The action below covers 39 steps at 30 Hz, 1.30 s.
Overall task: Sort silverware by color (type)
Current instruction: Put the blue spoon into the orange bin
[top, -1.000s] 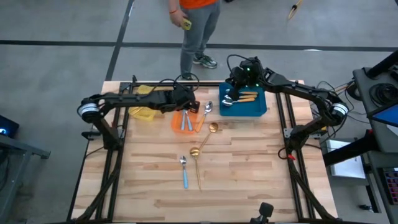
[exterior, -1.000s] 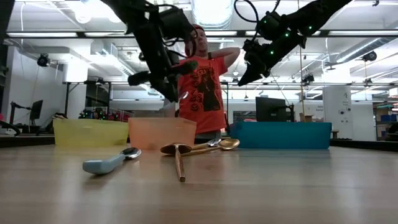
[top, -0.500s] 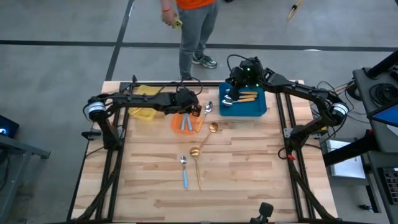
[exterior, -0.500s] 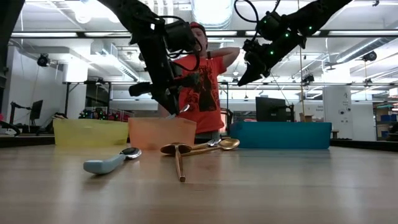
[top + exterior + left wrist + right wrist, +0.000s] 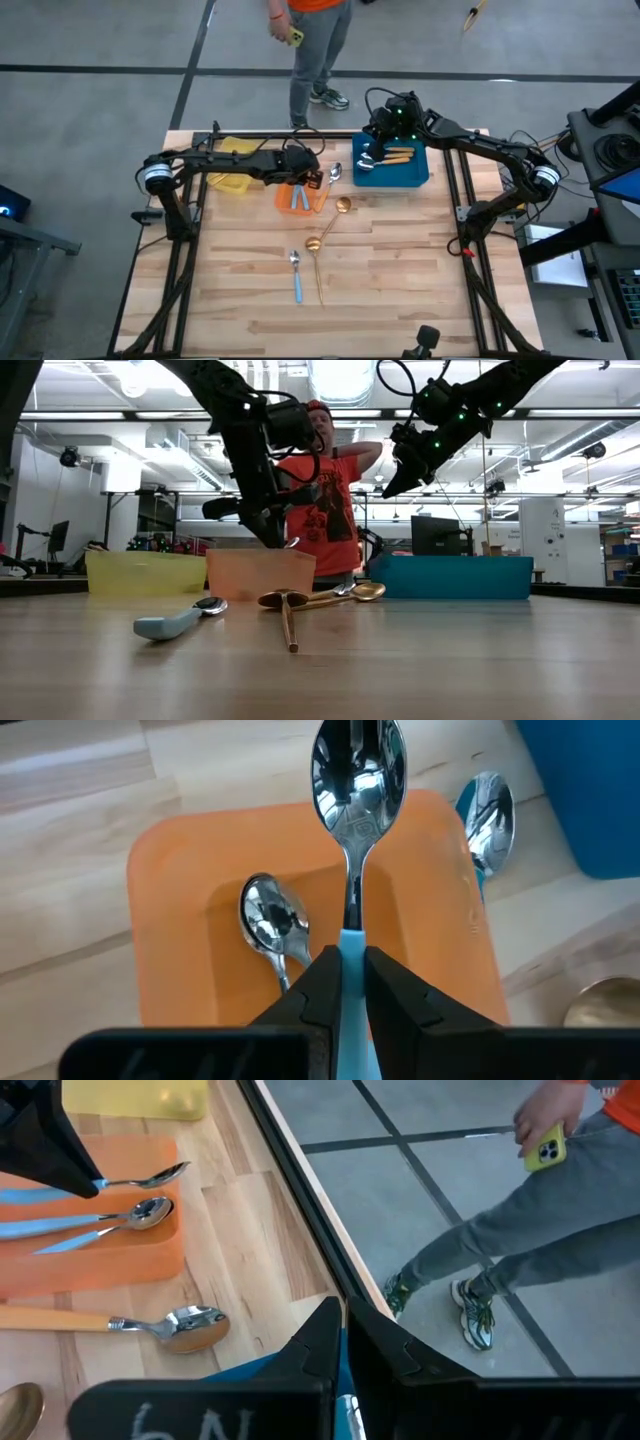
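Note:
My left gripper (image 5: 312, 178) hangs over the orange bin (image 5: 283, 198), shut on a blue-handled spoon (image 5: 357, 780). More blue-handled spoons (image 5: 298, 198) lie in that bin. My right gripper (image 5: 368, 152) is shut and holds nothing, above the blue bin (image 5: 410, 172), where orange-handled spoons (image 5: 398, 154) lie. On the table lie a silver-bowled spoon (image 5: 335, 172) beside the orange bin, two gold spoons (image 5: 338, 208) (image 5: 316, 262) and a blue-handled spoon (image 5: 296, 276). My left gripper pinches the spoon's light-blue handle (image 5: 352, 942) between its two fingers, slanting down from the table's left. The handle runs along the fingers and the silver bowl (image 5: 358, 770) sticks out ahead. The spoon is lifted clear, just above the orange bin.
A yellow bin (image 5: 230, 165) stands at the far left, next to the orange bin. A person (image 5: 315, 40) stands just beyond the table's far edge, holding a phone. The near half of the wooden table holds only the loose spoons.
My left gripper has gone down toward the orange bin with the blue-handled spoon, which now hangs just above the bin's rim.

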Tool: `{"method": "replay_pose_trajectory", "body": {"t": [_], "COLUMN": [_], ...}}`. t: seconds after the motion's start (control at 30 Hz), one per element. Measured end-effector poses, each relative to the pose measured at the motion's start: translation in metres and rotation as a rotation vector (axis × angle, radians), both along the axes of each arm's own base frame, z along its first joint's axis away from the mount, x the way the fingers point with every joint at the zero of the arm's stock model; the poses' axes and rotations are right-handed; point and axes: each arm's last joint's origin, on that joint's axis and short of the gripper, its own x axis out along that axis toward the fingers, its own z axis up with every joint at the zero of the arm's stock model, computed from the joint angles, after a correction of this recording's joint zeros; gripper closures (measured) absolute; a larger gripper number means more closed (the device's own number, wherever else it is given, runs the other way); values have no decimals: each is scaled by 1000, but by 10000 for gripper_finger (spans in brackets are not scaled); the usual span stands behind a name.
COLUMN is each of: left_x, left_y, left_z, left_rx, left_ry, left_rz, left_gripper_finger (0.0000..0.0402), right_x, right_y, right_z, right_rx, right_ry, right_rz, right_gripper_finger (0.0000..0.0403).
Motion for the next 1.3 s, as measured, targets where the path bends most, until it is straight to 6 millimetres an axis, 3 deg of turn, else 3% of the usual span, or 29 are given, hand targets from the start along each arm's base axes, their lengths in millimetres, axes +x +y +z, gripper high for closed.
{"method": "replay_pose_trajectory", "body": {"t": [0.97,1.3], "left_x": [-1,0], "left_y": [-1,-13], "left_z": [-4,-5], "left_rx": [-29,-58], "left_ry": [-2,-6], "left_rz": [59,92], "left_gripper_finger": [379,379], "right_x": [0,0], "right_y": [0,0], "right_z": [0,0], "right_rx": [0,0], "right_ry": [1,1], "right_rz": [-2,-2], "right_gripper_finger": [390,390]}}
